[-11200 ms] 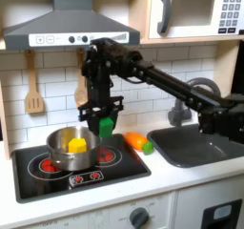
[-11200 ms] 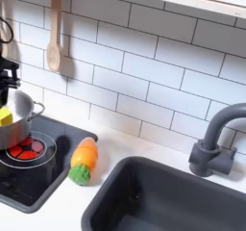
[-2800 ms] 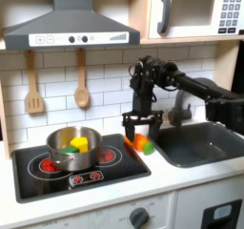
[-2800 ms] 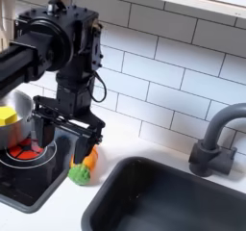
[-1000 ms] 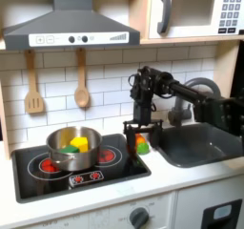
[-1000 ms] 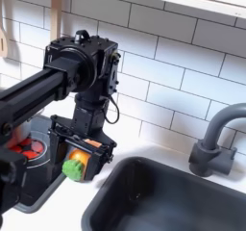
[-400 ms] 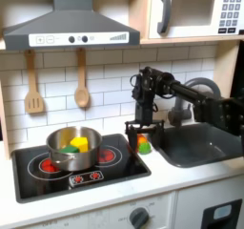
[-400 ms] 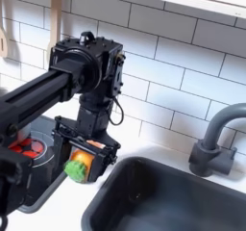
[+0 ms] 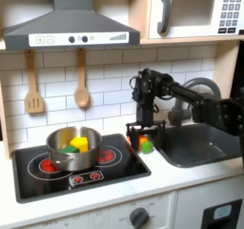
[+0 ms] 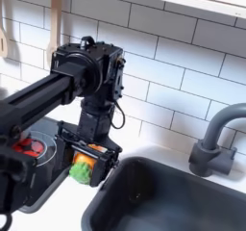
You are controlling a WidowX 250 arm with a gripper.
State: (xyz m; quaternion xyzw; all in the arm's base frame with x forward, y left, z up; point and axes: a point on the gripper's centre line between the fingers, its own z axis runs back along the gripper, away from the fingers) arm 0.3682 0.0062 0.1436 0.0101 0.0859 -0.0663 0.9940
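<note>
We see the end effector (image 9: 142, 137) down at the desk (image 9: 181, 176), on the strip between the stove (image 9: 57, 171) and the sink (image 9: 195, 145), and its two fingers are open around the carrot (image 9: 143, 143). In the second exterior view the end effector (image 10: 89, 164) has one finger on each side of the carrot (image 10: 86, 167), whose orange body and green top show between them. The carrot sits low, at or just above the desk surface; we cannot tell whether it touches. It lies just beside the sink's near-left corner in the second exterior view, with the sink (image 10: 183, 201) opening to the second exterior view's right of it.

The arm (image 9: 186, 94) reaches in from the first exterior view's right, over the sink, and bends straight down to the end effector.

On the stove, well apart from the carrot toward the first exterior view's left, stands a pot (image 9: 70, 147) on the left burner, holding a yellow piece (image 9: 79, 143) and a green piece (image 9: 70, 149). In the second exterior view the stove (image 10: 34, 153) shows a red burner ring beside the arm.

The faucet (image 10: 216, 139) rises at the sink's back edge. A wooden slotted spatula and a wooden spoon hang on the tiled wall behind the stove, under the hood (image 9: 67, 28). A microwave (image 9: 195, 9) sits above the sink.
</note>
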